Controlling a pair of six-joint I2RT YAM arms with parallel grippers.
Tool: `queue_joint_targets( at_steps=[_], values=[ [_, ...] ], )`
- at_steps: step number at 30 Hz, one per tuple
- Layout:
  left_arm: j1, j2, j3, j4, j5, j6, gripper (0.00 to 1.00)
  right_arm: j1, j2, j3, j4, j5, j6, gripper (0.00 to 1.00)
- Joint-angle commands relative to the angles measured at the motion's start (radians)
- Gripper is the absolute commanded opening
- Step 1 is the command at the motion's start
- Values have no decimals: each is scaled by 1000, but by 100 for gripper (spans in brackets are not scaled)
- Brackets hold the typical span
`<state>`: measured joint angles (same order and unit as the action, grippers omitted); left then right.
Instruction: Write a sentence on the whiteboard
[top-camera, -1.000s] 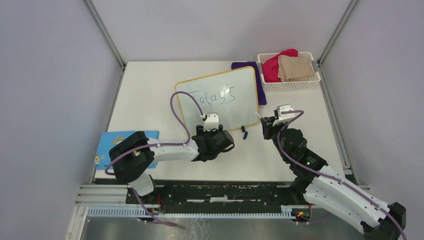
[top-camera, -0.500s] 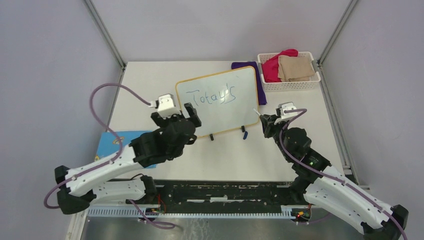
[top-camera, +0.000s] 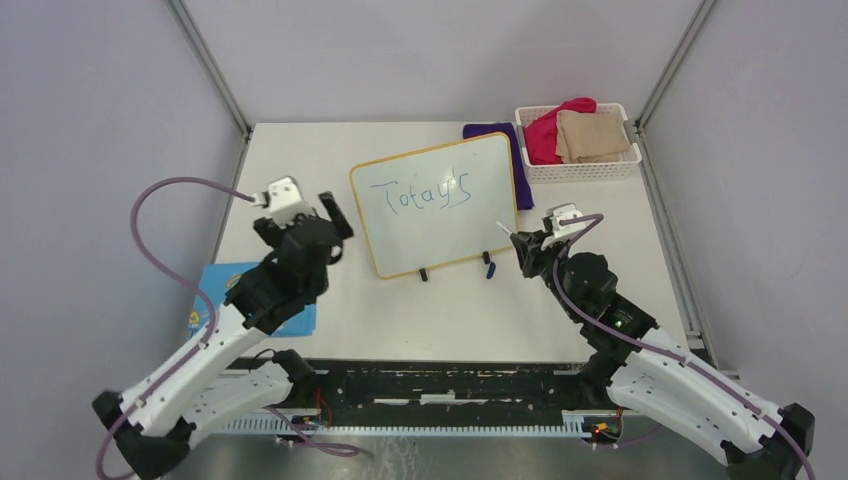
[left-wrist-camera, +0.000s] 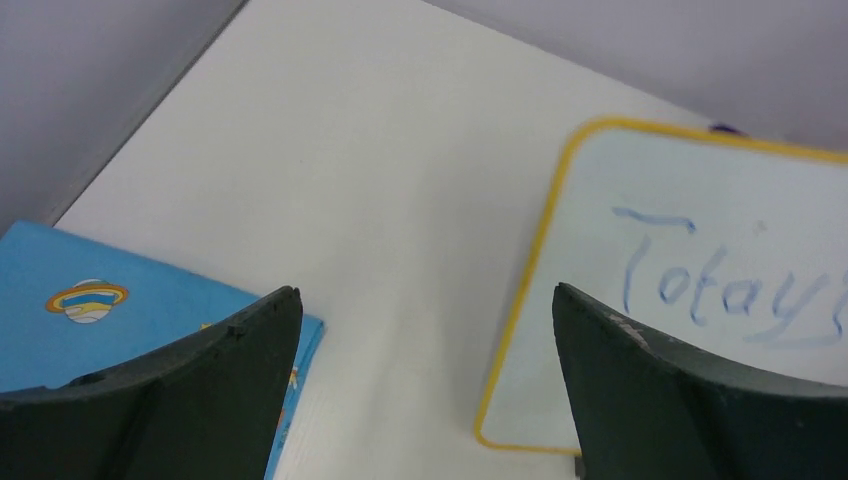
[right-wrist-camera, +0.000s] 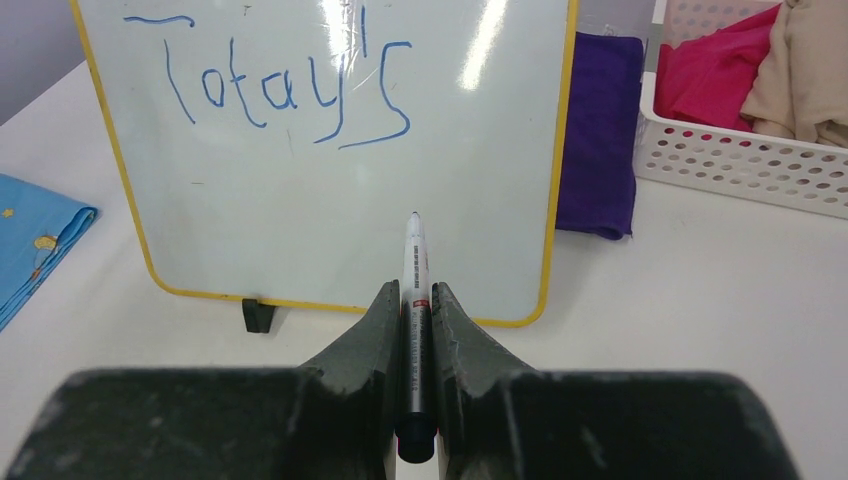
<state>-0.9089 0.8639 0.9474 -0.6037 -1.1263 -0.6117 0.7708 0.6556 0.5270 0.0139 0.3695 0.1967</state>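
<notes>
- Whiteboard (top-camera: 440, 235) stands at mid-table, slightly turned, its two black feet on the lower long edge.
- Sentence (top-camera: 428, 192): one blue word, "Totay's", runs across the upper half of the board; the lower half is bare.
- Marker (right-wrist-camera: 414, 290) points at the board's lower right corner, well short of the word. I cannot tell whether the tip touches.
- Right gripper (top-camera: 522, 245) sits just off that corner, its fingers clenched on the marker's barrel.
- Left gripper (top-camera: 335, 222) hangs to the left of the board, apart from it, with its jaws spread wide and nothing between them.
- Folded cloth, blue, lies at the table's near left edge, below the left arm.
- Purple cloth (top-camera: 495, 130) is partly hidden behind the board's right side.
- Basket (top-camera: 580, 170), white, stands at the far right and holds a red and a tan cloth.
</notes>
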Motion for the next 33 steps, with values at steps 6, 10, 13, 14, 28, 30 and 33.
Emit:
queue_joint_targets(
  at_steps=[6,10,13,14,28,30,33],
  values=[
    [741,64,-128,547,1197,62,100,6,-10,54,54,-51,13,0],
    [844,65,-293,802,1404,-57,100,6,-23,55,47,-65,18,0],
    [888,44,-400,985,1552,-45,100,7,-30,41,58,-73,25,0],
    [891,49,-419,1019,1585,-26,100,6,-30,37,62,-80,27,0],
    [903,233,-472,1203,1822,168,98,7,3,37,95,-129,43,0],
    [906,301,-471,1264,1891,176,94,7,4,38,95,-129,46,0],
    [906,376,-494,1405,1966,142,90,6,0,41,93,-127,50,0]
  ],
)
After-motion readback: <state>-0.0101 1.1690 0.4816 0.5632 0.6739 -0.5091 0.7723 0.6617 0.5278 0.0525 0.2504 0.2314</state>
